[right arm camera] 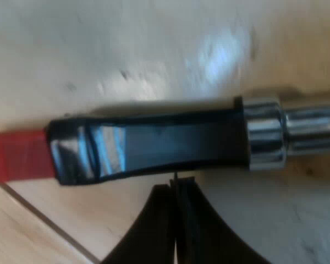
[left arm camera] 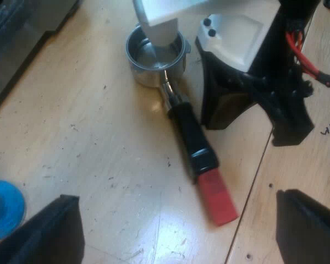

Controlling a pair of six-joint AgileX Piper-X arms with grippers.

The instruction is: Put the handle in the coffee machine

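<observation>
Wooden table (left arm camera: 99, 137), pale and scuffed, with a seam between boards, carries everything. Dark unit (left arm camera: 11, 44) stands on it beyond the holder; cannot tell what it is. Holder (left arm camera: 179, 110) lies flat on the table, loose, locked into nothing. Its metal basket (left arm camera: 154, 58) is open side up, and the dark handle (left arm camera: 192, 137) runs from it to the red end (left arm camera: 217, 198), whose tip is near the board seam. Left gripper (left arm camera: 176, 195) hovers above the table over the red end, its fingers (left arm camera: 44, 234) spread wide, nothing between them. Right gripper (right arm camera: 176, 184) is low at the handle. Its fingers (right arm camera: 154, 231) are pressed together, only a thin line between them, and their tips are just beside the black grip, not around it. Seen from the left wrist, that gripper stands beside the handle on the seam side, near the metal neck. Blue tamper (left arm camera: 3, 212) sits on the table near one left finger, well apart from the holder.
</observation>
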